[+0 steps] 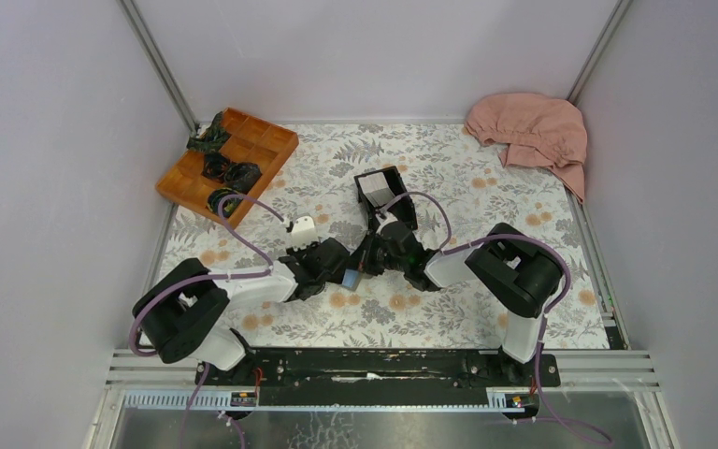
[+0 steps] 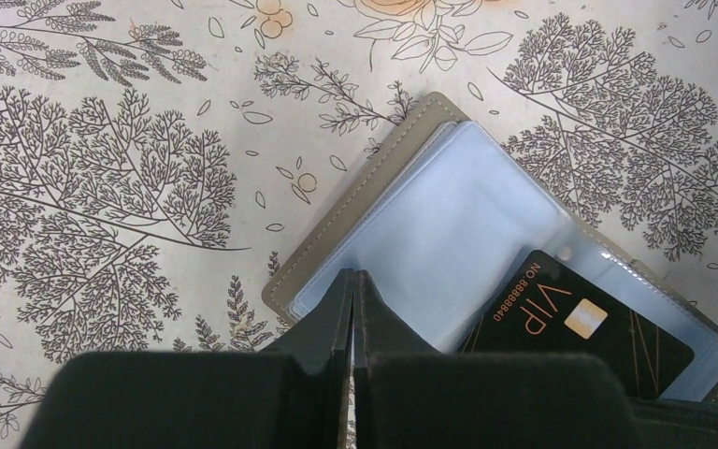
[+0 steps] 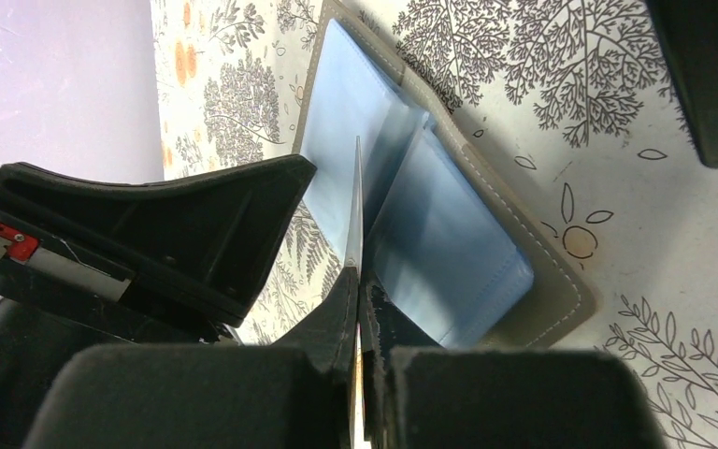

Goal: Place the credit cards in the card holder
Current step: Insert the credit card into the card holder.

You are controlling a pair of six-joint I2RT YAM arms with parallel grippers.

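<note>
The card holder [image 2: 449, 210] lies open on the flowered table, grey outside with clear blue sleeves; it shows again in the right wrist view [image 3: 453, 253]. A black card marked VIP [image 2: 580, 323] is held at one sleeve. My left gripper [image 2: 352, 276] is shut on the thin edge of a sleeve. My right gripper [image 3: 357, 276] is shut on this thin black card [image 3: 356, 201], seen edge-on, which reaches up between the blue sleeves. From above, both grippers [image 1: 344, 273] [image 1: 365, 266] meet over the holder [image 1: 349, 278], hiding most of it.
A black open box [image 1: 385, 192] stands just behind the grippers. An orange compartment tray [image 1: 229, 164] with dark items sits at the back left. A pink cloth [image 1: 533, 131] lies at the back right. Walls close in the table on three sides.
</note>
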